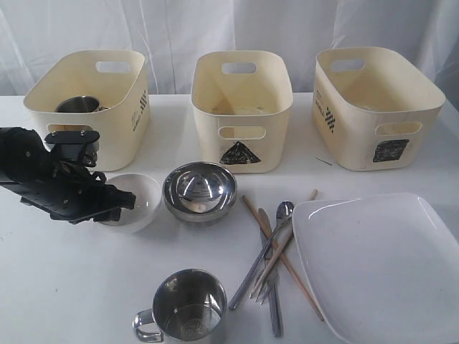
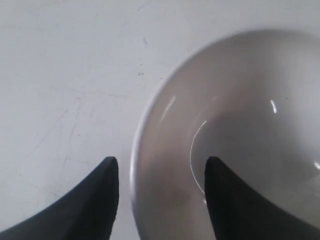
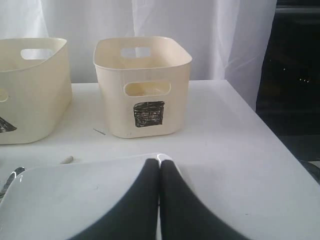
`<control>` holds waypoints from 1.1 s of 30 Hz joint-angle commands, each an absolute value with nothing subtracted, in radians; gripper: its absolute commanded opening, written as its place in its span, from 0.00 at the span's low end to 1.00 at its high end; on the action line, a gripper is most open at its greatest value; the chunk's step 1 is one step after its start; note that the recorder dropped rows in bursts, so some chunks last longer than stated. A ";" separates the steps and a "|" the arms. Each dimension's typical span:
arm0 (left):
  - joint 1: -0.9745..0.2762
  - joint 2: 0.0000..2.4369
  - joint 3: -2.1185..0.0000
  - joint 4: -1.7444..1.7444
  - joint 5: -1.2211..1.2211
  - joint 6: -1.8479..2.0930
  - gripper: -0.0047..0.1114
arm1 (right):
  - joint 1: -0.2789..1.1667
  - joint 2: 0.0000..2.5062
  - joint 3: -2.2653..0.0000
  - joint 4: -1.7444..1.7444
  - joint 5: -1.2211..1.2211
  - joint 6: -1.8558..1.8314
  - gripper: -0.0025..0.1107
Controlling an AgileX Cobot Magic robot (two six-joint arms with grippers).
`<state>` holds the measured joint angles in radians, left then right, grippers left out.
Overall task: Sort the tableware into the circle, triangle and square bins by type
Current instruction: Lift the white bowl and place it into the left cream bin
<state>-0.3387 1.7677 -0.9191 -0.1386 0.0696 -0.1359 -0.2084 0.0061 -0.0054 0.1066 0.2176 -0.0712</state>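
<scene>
My left gripper (image 1: 123,201) (image 2: 160,162) is open and straddles the near rim of the small white bowl (image 1: 145,195) (image 2: 240,125), one finger inside and one outside. Beside it sits the shiny steel bowl (image 1: 199,188). A steel mug (image 1: 188,307) stands at the front, and another mug (image 1: 77,104) is in the left bin (image 1: 107,79), whose front mark my arm hides. The spoon (image 1: 284,211), knife (image 1: 272,287) and chopsticks (image 1: 287,261) lie crossed in a pile beside the large white plate (image 1: 380,265) (image 3: 75,195). My right gripper (image 3: 160,162) is shut and empty over the plate's corner.
The triangle bin (image 1: 244,86) (image 3: 30,90) stands at the back middle and the square bin (image 1: 373,100) (image 3: 142,75) at the back right. A white curtain hangs behind them. The table's right edge (image 3: 270,135) drops off beyond the square bin.
</scene>
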 commanded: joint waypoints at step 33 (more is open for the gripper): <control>-0.322 1.373 -0.947 -0.024 0.226 -0.040 0.04 | -0.210 0.000 0.000 0.108 0.216 -0.075 0.02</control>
<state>-0.3251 1.4247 -0.9248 -0.0564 0.2143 -0.0445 -0.2084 0.0061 -0.0054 0.1066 0.2176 -0.0712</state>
